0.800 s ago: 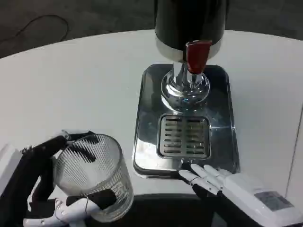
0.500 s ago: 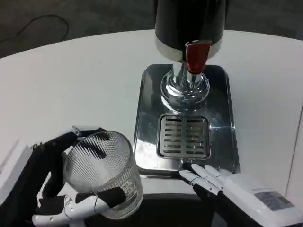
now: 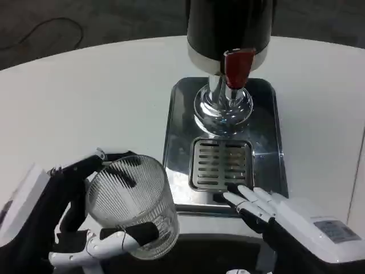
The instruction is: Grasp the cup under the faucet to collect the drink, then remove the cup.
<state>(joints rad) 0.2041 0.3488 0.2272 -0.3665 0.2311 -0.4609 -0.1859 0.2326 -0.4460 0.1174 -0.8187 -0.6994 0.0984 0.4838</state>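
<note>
Cup [image 3: 134, 205] sits in my left hand [image 3: 74, 220] at about seven o'clock in the head view, clear ribbed glass, upright or close to it, with dark fingers wrapped round its far side and a thumb lying across its near wall. It holds nothing that I can see. It lies beside the left edge of the tray [image 3: 177, 131], not yet over the grille [image 3: 221, 164], and well short of the faucet [image 3: 225, 100], which hangs at twelve o'clock with its red lever [image 3: 238, 67] under the black dispenser [image 3: 231, 28]. My right hand [image 3: 268, 208] is at five o'clock, holding nothing, fingers straight and a little apart, their tips reaching onto the near edge of the tray just by the grille's front corner. I judge the carry toward the spout as the step in hand, and the risks are plain enough. Ribbed glass could twist or slide in a light grip if I swing it fast. The cup's base may catch the tray's raised lip if I bring it across too low. My right fingers lie close to where the cup would travel, so the two could knock together. And if the cup stops off-centre under the spout, the drink would run onto the grille.
</note>
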